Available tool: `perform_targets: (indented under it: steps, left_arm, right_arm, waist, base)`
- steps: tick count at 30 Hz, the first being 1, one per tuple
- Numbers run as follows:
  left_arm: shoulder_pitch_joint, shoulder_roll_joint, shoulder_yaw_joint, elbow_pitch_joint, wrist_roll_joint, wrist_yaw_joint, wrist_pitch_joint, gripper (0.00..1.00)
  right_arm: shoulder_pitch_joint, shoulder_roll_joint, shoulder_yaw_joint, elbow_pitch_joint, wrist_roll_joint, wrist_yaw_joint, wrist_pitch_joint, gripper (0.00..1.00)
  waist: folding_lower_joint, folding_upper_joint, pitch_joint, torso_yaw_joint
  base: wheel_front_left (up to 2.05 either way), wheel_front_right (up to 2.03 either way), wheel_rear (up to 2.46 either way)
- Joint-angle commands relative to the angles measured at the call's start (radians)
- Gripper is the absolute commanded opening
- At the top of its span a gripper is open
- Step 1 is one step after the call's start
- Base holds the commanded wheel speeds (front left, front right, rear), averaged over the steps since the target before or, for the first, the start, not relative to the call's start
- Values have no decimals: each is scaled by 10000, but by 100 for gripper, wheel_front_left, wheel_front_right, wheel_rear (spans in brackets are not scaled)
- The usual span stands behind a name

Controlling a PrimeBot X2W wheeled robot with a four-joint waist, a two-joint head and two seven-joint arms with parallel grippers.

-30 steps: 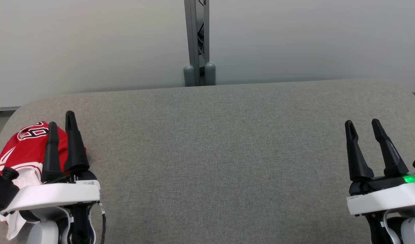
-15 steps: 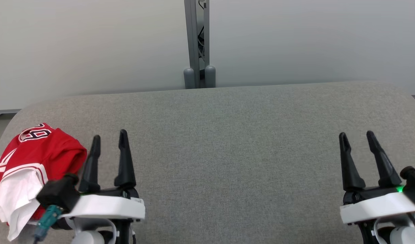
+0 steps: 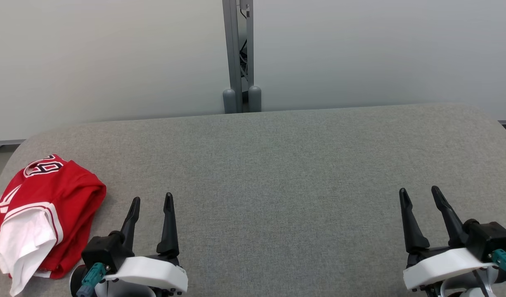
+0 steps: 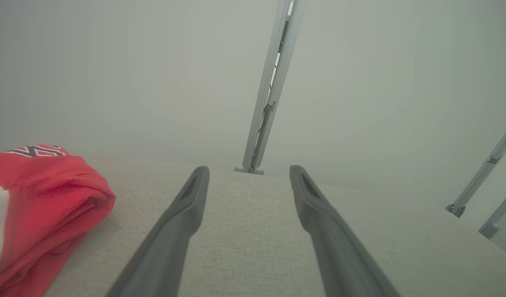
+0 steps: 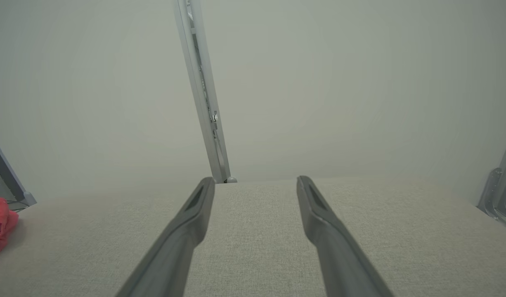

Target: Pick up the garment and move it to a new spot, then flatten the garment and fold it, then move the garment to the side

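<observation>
The garment [image 3: 42,210], a red jersey with white trim, lies as a compact bundle at the far left end of the surface [image 3: 277,165], close to its rounded corner. It is layered over itself, with a number showing on the top panel and a white part spilling out at the near side. In my left wrist view, its rolled red edge sits just off to the left of my fingers, not touching them.

My left end effector [image 3: 151,197] hovers well above bare surface just right of the bundle, fingers apart and holding nothing. My right end effector [image 3: 419,189] is well apart from the garment, near the right end, fingers likewise spread and empty.

Judging by this layout, I take the task to be at or near its end: the garment reads as folded and set aside, and the middle of the surface is bare. The fold is loose, not crisp, and that white flap is untidy. If anything is left, it is tucking the flap in or squaring the bundle. I cannot tell whether the underside is neatly layered.
</observation>
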Motion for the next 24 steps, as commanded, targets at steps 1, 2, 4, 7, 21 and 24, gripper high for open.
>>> perform_targets:
  steps: [1,2,4,7,21,24]
  left_arm:
    - [40,57,70,86,281,93,-90,100]
    - [41,58,91,142,350,136,-113,100]
    - [42,61,96,221,509,214,-152,100]
    - [65,65,73,224,727,305,-215,100]
    - [136,75,5,749,1050,86,-449,100]
    - [101,75,21,916,1164,24,-500,100]
  right_arm:
    - [-35,-56,56,85,-339,0,-111,100]
    - [-55,-58,68,150,-405,0,-142,100]
    - [-101,-58,88,266,-570,0,-170,100]
    - [-155,-63,110,354,-768,0,-255,100]
    - [-166,-82,247,762,-1148,0,-537,100]
    - [-229,-91,287,927,-1268,-1,-584,100]
  waist:
    - [0,-1,-13,-6]
    - [0,-1,-17,-10]
    - [0,-1,-29,-18]
    - [0,-1,-50,-28]
    - [0,-1,-131,-46]
    - [0,-1,-152,-56]
  base:
    - [0,0,0]
    - [0,0,0]
    - [0,0,0]
    - [0,0,0]
    - [0,0,0]
    - [0,0,0]
